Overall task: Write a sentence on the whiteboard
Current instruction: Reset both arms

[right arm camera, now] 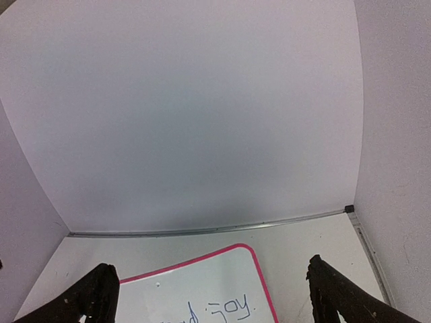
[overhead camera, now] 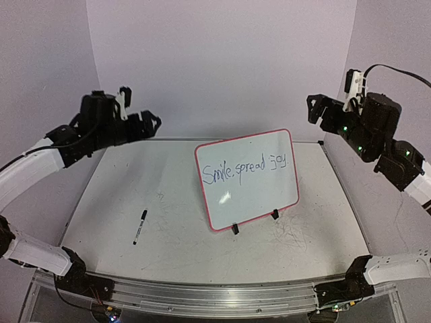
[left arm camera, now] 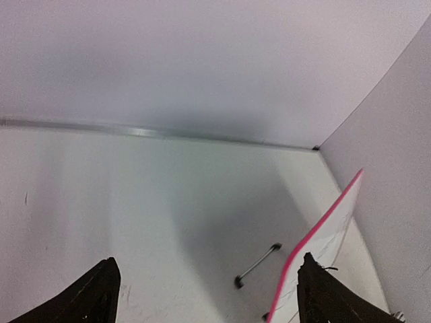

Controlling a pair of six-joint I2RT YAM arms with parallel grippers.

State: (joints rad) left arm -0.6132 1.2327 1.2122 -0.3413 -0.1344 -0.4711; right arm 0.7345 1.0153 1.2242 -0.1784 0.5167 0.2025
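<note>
The whiteboard (overhead camera: 246,192), white with a pink-red rim, stands tilted on two black clip feet in the middle of the table. The sentence (overhead camera: 246,168) runs across its upper half in thin blue handwriting: "Smile, spread joy". My left gripper (overhead camera: 152,122) hangs high at the back left, open and empty. In the left wrist view the left gripper (left arm camera: 209,296) has the whiteboard's rim (left arm camera: 322,232) edge-on beside its right finger. My right gripper (overhead camera: 314,109) is raised at the back right, open and empty. Under the right gripper (right arm camera: 214,293), the right wrist view shows the whiteboard's top corner (right arm camera: 202,279) and the word "joy" (right arm camera: 232,309).
A black marker (overhead camera: 139,226) lies on the scuffed tabletop (overhead camera: 121,195), left of the board and well below the left gripper. A thin metal support rod (left arm camera: 257,264) lies behind the board. White walls enclose the back and both sides.
</note>
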